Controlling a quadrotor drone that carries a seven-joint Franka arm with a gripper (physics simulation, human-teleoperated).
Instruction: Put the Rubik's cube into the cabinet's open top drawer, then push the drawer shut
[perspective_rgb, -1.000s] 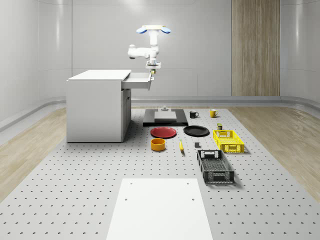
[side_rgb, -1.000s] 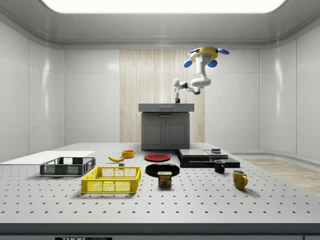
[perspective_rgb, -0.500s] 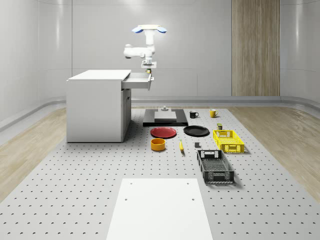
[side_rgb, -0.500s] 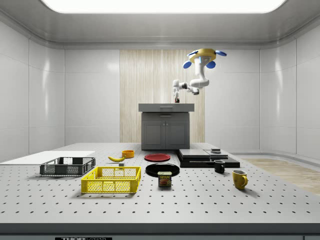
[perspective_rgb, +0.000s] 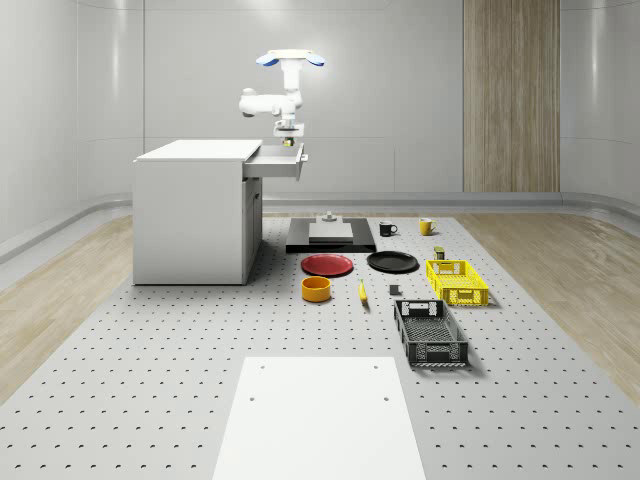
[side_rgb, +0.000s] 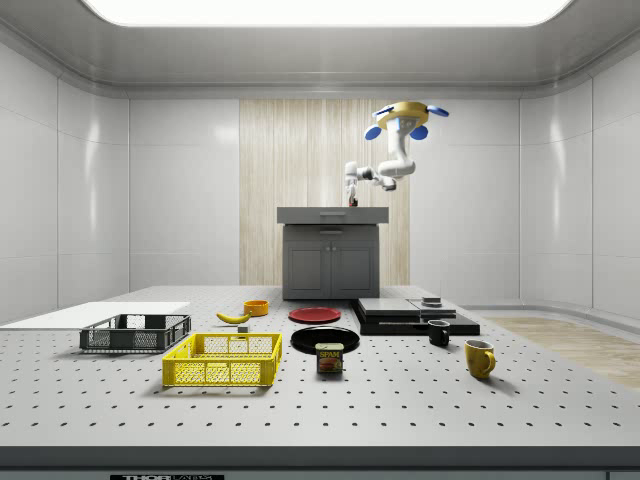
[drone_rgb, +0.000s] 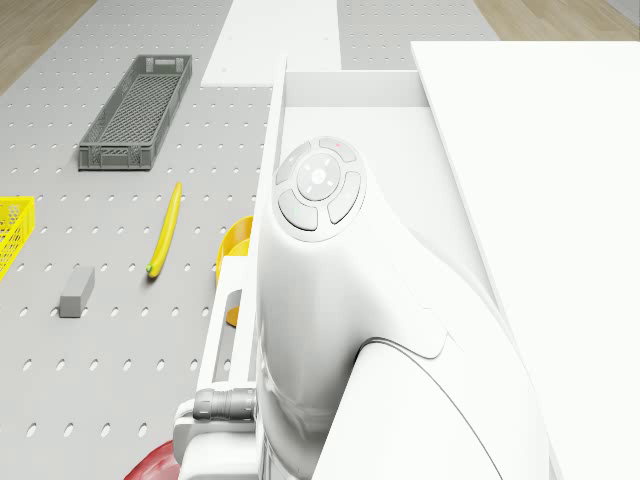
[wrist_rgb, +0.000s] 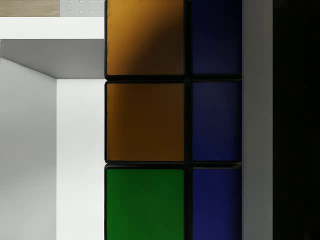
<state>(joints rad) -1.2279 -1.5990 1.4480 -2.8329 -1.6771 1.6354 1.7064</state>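
We logged the drone (perspective_rgb: 290, 58) hovering above the white cabinet (perspective_rgb: 195, 210), over its open top drawer (perspective_rgb: 278, 160). The arm hung down, the jaws (perspective_rgb: 288, 141) just above the drawer — closed on the Rubik's cube (wrist_rgb: 172, 120), which the wrist view showed pressed against a dark finger (wrist_rgb: 295, 120), the white drawer interior beneath. Cube not yet released.

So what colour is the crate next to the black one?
Yellow crate, clearest in the side view.
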